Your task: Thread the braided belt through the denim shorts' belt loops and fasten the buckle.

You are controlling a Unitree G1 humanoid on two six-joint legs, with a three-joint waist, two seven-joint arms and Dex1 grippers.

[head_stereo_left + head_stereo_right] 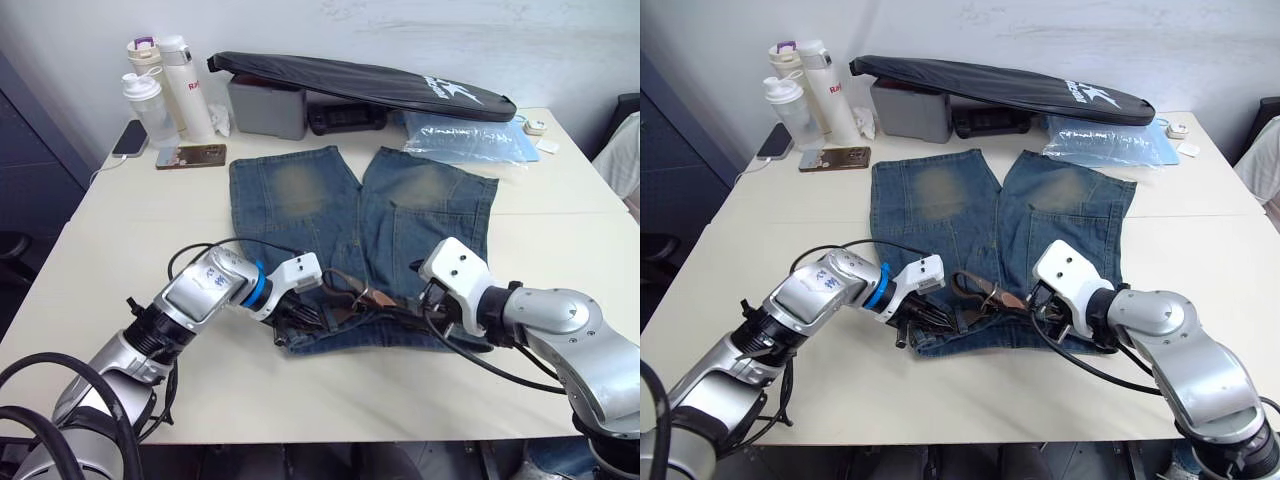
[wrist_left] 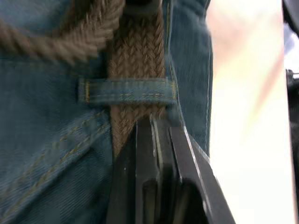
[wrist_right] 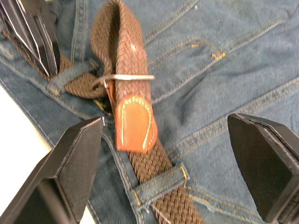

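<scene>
Denim shorts (image 1: 400, 215) lay flat on the table (image 1: 560, 235), belt (image 3: 140, 154) threaded along the waistband; the tan tip (image 3: 134, 122) sat between the spread right pincer (image 3: 170, 154), while the left pincer (image 2: 156, 177) was pressed shut beside 1 loop (image 2: 126, 91).

Both arms reach inward, left gripper (image 2: 156, 140) with fingers pressed together, right gripper (image 3: 175, 140) spread wide.

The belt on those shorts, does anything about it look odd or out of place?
Yes. The belt humps up in a loose loop above the shorts, and its tan tip pokes through the buckle, lying slack rather than flat.
</scene>
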